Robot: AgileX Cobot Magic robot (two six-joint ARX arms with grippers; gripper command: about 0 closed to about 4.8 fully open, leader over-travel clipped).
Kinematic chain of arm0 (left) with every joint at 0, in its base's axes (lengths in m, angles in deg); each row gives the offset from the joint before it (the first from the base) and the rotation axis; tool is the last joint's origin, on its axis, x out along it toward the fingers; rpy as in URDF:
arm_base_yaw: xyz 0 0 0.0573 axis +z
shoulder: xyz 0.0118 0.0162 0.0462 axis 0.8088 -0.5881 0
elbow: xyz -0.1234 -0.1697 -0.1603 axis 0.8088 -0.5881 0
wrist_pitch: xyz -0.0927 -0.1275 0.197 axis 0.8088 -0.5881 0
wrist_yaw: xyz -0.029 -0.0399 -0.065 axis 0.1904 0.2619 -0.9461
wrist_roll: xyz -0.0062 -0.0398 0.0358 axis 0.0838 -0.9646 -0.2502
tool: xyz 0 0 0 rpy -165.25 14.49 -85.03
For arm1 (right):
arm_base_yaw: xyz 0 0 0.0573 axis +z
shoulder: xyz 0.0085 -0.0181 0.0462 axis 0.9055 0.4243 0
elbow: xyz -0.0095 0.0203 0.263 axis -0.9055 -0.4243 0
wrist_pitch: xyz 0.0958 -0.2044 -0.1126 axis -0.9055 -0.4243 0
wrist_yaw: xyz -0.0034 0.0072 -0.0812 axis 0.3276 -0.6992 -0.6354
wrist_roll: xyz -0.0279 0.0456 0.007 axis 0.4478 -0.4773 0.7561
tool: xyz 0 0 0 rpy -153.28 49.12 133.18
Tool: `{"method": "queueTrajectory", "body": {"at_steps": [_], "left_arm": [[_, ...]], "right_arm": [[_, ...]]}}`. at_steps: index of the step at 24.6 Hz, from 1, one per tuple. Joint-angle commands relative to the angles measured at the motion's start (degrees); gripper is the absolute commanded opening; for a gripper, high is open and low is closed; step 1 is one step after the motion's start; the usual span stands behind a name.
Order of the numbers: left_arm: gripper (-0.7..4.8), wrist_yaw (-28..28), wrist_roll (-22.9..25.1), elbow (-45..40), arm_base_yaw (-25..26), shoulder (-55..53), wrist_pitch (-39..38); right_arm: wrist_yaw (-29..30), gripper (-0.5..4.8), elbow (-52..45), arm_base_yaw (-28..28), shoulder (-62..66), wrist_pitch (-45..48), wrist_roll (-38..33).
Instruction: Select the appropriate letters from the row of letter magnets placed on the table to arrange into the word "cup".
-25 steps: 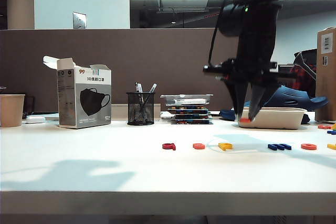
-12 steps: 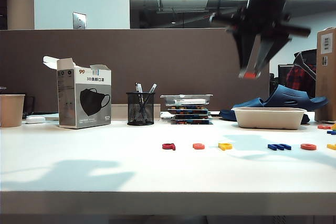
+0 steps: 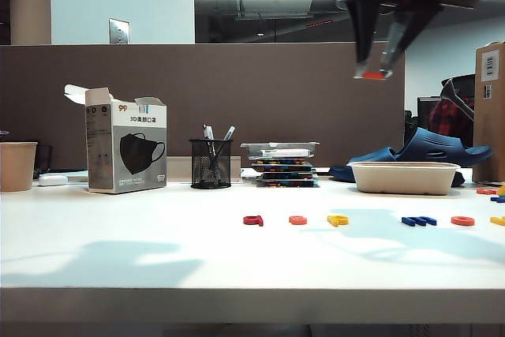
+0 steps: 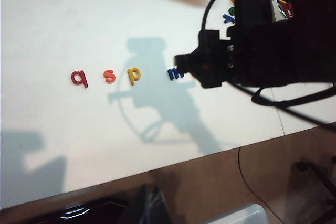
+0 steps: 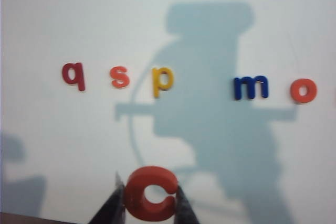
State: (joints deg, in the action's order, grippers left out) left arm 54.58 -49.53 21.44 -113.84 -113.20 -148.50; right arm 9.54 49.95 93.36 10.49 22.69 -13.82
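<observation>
High over the table (image 3: 158,258), the right gripper (image 5: 149,203) grips the orange "c" (image 5: 150,193) — nothing yet placed. The yellow "p" (image 5: 163,81) waits in the row; "u" unseen. Left gripper shut — empty.

Smooth white matt worktop (image 5: 63,14); smooth plastic orange c (image 5: 151,193) between dark tool (image 5: 150,203) fingers; black wire-mesh metal pen cup (image 3: 211,163); printed cardboard box (image 3: 126,147).

right arm: matt black, blocky housing; black cables loop off it
right claw (image 3: 373,69): two slim dark fingers (image 5: 111,205), tapering to thin tips
left claw: dark closed fingertips at the bottom of its own wrist view
</observation>
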Motion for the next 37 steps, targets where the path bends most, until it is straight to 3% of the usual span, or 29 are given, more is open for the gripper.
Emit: {"method": "queueTrajectory", "body": {"at_steps": [1, 13, 24, 37], "left_arm": [[-0.05, 0.3, 0.1, 0.2, 0.0, 0.1, 0.3], [-0.05, 0.3, 0.1, 0.2, 0.0, 0.1, 0.3], [-0.05, 0.3, 0.1, 0.2, 0.0, 0.1, 0.3], [-0.05, 0.3, 0.1, 0.2, 0.0, 0.1, 0.3]], "right_arm": [[-3.4, 0.94, -1.2, 4.0, -0.3, 2.0, -3.6], [-2.8, 0.94, -17.6, 13.7, -0.2, 18.1, -10.9], [-2.2, 0.94, -26.2, 13.9, 3.4, 24.4, -12.1], [-1.7, 0.94, -26.3, 13.9, 7.6, 24.9, -12.3]]}}
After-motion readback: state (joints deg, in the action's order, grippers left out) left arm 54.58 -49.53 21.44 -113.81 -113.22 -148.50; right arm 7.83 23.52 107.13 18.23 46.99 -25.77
